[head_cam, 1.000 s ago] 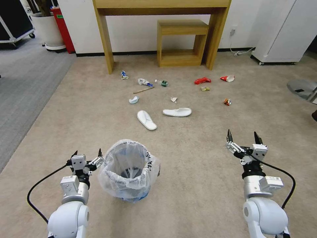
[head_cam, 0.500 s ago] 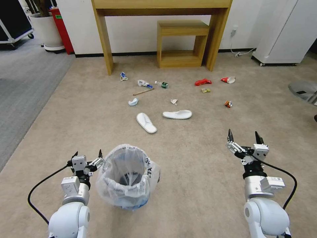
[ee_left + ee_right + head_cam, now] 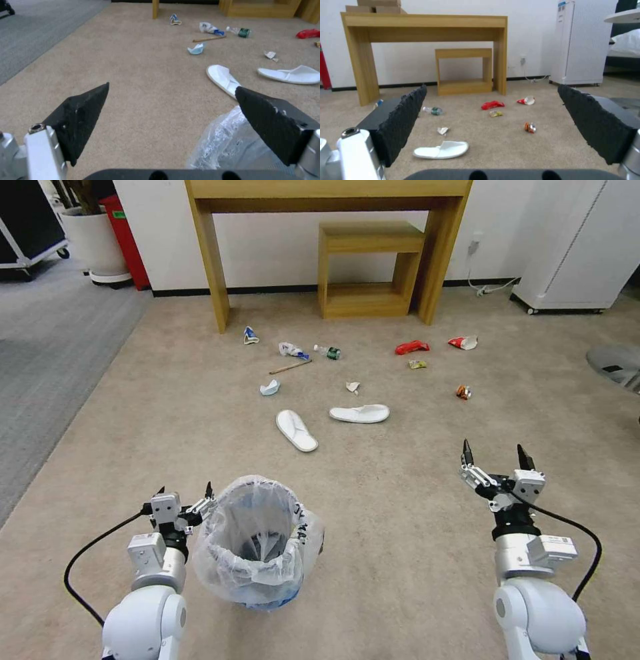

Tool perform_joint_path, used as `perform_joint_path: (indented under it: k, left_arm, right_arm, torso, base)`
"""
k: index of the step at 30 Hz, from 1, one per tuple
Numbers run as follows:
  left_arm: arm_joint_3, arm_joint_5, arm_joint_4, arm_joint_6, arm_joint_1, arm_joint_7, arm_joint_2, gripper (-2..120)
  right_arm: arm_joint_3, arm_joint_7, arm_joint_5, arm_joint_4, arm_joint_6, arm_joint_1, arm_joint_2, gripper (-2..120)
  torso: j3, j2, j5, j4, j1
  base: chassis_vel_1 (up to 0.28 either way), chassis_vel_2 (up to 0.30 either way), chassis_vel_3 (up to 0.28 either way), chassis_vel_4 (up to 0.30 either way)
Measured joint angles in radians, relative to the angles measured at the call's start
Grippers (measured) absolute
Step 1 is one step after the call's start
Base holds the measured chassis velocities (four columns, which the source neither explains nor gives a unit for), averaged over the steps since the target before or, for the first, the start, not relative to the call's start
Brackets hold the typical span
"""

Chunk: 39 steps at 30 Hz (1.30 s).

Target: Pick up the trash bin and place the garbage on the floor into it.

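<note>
The trash bin (image 3: 257,543), lined with a crinkled translucent bag, stands upright on the beige floor (image 3: 400,527) directly in front of the robot, blue showing at its base. The left gripper (image 3: 185,498) sits just beside the bin's rim on the robot's left, its 2 fingers spread wide and holding nothing; in the left wrist view one finger (image 3: 266,122) hangs over the bag's puffed plastic, though whether it touches the bag or merely overlaps it cannot be told from these angles. The right gripper (image 3: 493,459) hovers well apart on the other side, fingers equally wide and empty. The garbage lies farther ahead, near the wooden table (image 3: 213,267): a blue-white wrapper (image 3: 250,335), a green-label bottle (image 3: 328,353), a wooden stick (image 3: 290,367), a red wrapper (image 3: 411,347), a red-white cup (image 3: 464,342) and a crushed can (image 3: 463,393), with 2 white slippers (image 3: 297,430) between them and the bin. The step in hand appears to be seizing the bin. Doing it well likely means straddling the rigid rim, one finger inside and one outside, rather than pinching loose plastic alone, which could slip or tear, then lifting straight so the bin stays level and its mouth open.
</note>
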Motion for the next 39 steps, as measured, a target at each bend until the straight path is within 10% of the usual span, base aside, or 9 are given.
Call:
perform_joint_path:
  k: [17, 28, 39]
  left_arm:
    - [0.010, -0.012, -0.005, 0.033, 0.003, -0.021, 0.008, 100]
    - [0.110, -0.476, -0.176, 0.403, 0.046, -0.367, 0.193, 100]
    - [0.164, -0.721, -0.124, 0.429, 0.002, -0.527, 0.327, 100]
  right_arm:
    - [-0.004, 0.004, 0.004, -0.010, -0.007, 0.006, -0.005, 100]
    - [0.009, 0.012, 0.047, -0.026, -0.009, 0.009, -0.040, 100]
    - [0.009, 0.012, 0.044, -0.037, -0.011, 0.017, -0.031, 100]
  torso:
    - [0.000, 0.000, -0.0001, 0.0000, 0.000]
    - [0.000, 0.000, 0.0002, -0.0001, 0.000]
    - [0.000, 0.000, 0.0000, 0.0000, 0.000]
  base:
    - [0.000, 0.000, 0.000, 0.000]
    - [0.000, 0.000, 0.000, 0.000]
    - [0.000, 0.000, 0.000, 0.000]
